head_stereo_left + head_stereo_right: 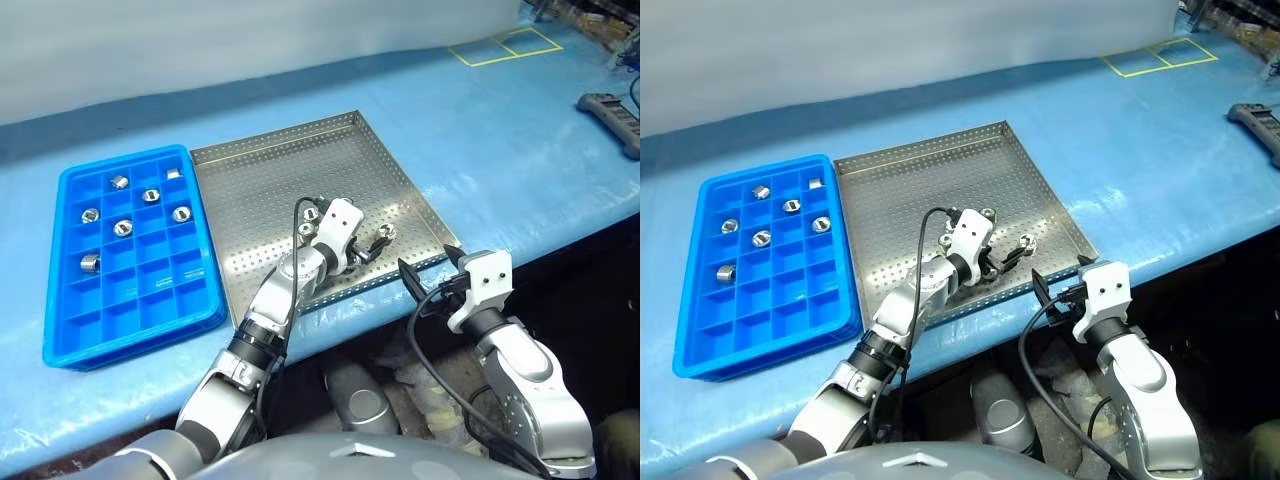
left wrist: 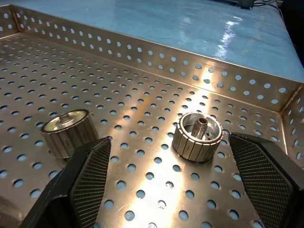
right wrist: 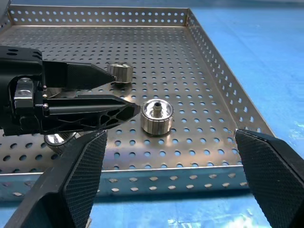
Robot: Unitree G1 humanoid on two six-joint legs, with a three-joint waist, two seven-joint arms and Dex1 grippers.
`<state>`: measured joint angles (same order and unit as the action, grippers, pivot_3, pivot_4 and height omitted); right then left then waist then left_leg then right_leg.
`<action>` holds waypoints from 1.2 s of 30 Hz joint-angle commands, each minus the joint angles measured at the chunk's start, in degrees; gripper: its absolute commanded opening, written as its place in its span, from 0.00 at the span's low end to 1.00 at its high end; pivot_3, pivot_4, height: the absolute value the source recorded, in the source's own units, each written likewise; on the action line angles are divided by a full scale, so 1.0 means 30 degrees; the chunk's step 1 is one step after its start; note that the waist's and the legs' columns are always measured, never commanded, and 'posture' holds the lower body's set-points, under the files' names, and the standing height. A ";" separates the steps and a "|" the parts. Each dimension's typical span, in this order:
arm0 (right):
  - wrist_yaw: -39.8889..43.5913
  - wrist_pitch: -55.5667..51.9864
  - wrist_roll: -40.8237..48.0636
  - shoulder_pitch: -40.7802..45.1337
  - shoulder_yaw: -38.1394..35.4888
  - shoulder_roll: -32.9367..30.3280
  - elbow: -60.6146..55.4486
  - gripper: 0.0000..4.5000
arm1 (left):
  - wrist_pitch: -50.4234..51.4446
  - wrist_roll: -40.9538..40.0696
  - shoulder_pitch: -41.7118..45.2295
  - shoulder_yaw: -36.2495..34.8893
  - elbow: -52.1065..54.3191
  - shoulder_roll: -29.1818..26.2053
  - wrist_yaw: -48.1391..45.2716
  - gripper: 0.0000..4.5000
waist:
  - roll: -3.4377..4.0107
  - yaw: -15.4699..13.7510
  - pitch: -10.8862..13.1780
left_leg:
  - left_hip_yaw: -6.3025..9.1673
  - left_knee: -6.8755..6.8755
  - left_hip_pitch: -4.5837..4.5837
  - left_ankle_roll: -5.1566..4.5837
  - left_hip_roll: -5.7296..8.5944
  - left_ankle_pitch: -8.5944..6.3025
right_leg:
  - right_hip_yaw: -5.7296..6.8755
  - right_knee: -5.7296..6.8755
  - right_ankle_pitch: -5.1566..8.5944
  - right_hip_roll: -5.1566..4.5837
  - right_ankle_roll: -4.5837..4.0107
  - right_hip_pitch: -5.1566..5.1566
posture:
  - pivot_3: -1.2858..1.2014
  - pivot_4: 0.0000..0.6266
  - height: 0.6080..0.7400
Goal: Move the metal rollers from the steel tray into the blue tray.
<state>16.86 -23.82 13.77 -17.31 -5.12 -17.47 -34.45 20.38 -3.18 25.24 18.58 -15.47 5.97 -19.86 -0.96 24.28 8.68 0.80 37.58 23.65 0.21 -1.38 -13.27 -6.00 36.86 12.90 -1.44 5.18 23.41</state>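
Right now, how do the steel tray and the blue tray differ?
The steel tray is silver metal with one open perforated floor; the blue tray is plastic, split into small square compartments. The steel tray is wider and square, the blue tray narrower. The left end effector reaches into the steel tray; none is over the blue tray. Both hold metal rollers and sit side by side on the blue cover.

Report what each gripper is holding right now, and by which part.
Nothing is held. The left gripper stands open over the steel tray, a metal roller lying free between its fingers. The right gripper is open at the tray's near edge.
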 commanded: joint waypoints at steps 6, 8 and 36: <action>0.0080 0.0396 0.0096 0.0453 -0.0322 -0.0186 -0.0525 1.00 | 0.0346 0.0103 -0.0729 0.0007 0.3233 -0.0195 -0.0141 0.96 | -0.0007 0.0210 0.0004 | -0.0025 -0.0030 -0.0008 -0.0001 0.0001 0.0000 | -0.0032 -0.0008 -0.0003 -0.0001 0.0008 0.0009 | 0.34 0.24 1.00; 0.0130 0.0368 0.0094 0.0547 -0.0281 -0.0203 -0.0459 1.00 | 0.0661 0.0036 -0.0703 -0.0047 0.3808 -0.0234 -0.0153 0.96 | -0.0006 0.0198 0.0004 | -0.0030 -0.0032 -0.0008 -0.0001 0.0003 -0.0001 | -0.0039 -0.0011 -0.0004 -0.0001 0.0009 0.0011 | 0.34 0.24 1.00; 0.0468 0.0257 -0.0235 0.0586 0.0245 -0.0424 0.0062 1.00 | 0.5487 0.0911 -0.2888 -0.1437 0.6269 0.0037 0.5338 0.96 | -0.0018 -0.0059 0.0010 | -0.0063 -0.0099 -0.0019 -0.0002 0.0003 -0.0002 | -0.0061 -0.0020 -0.0012 -0.0002 0.0037 0.0046 | 0.35 0.24 1.00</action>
<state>18.03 -23.85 13.07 -15.97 -4.22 -18.33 -33.61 36.29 -0.15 16.86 13.99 2.62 4.33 -3.84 -1.01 24.10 8.71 0.61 37.28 23.59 0.21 -1.37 -13.27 -6.19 36.80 12.87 -1.45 5.30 23.55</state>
